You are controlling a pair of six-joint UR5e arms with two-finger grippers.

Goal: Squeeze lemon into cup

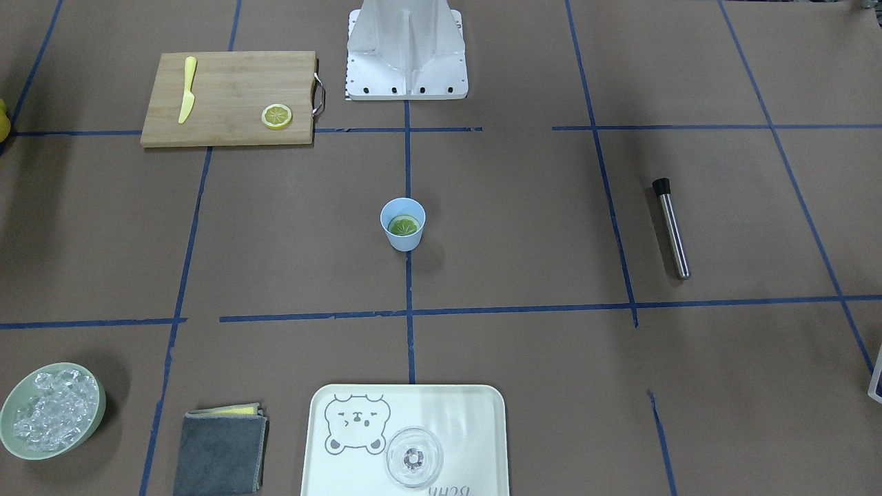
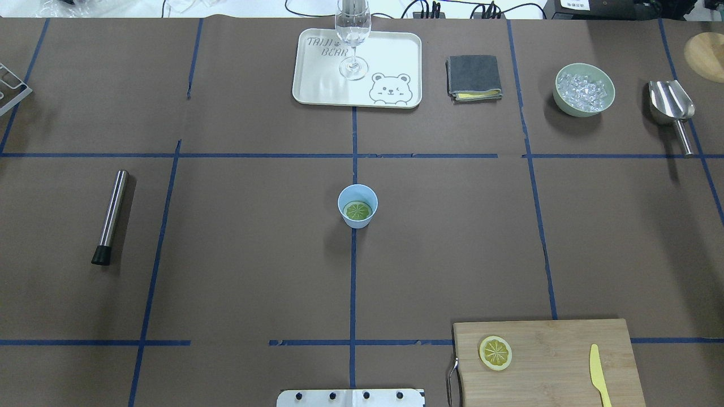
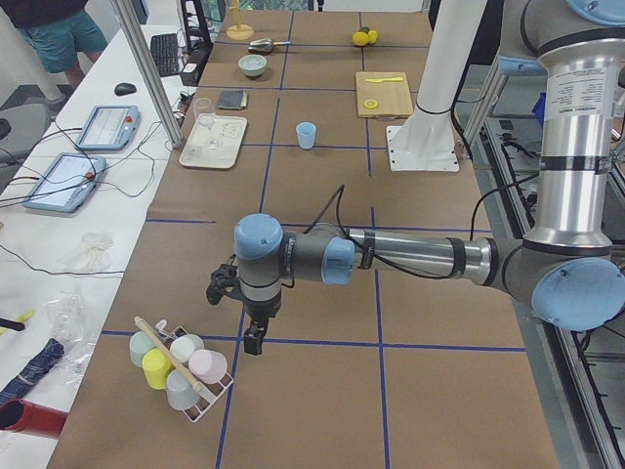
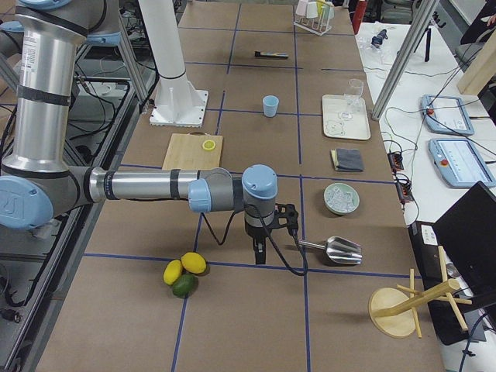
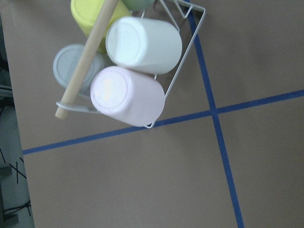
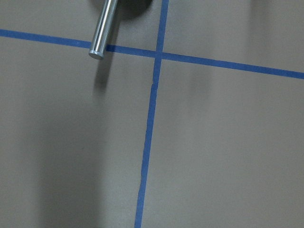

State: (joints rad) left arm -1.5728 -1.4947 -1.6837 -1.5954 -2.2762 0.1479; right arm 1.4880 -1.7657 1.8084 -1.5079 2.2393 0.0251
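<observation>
The light-blue cup (image 2: pixel 357 221) stands upright at the table's middle, also in the front view (image 1: pixel 404 240). A greenish lemon slice (image 2: pixel 358 211) lies flat inside it. A second, yellow lemon slice (image 2: pixel 495 353) lies on the wooden cutting board (image 2: pixel 554 339). Both arms are far from the cup. My left gripper (image 3: pixel 252 342) hangs beside the cup rack at the table's left end. My right gripper (image 4: pixel 260 254) hangs near the scoop at the right end. Neither shows in the overhead, front or wrist views, so I cannot tell whether they are open or shut.
A yellow knife (image 2: pixel 599 375) lies on the board. A steel muddler (image 2: pixel 110 216) lies at the left. A tray (image 2: pixel 322 85) with a clear glass (image 2: pixel 352 39), a grey cloth (image 2: pixel 474 77), an ice bowl (image 2: pixel 565 104) and a scoop (image 2: pixel 672 110) line the far edge.
</observation>
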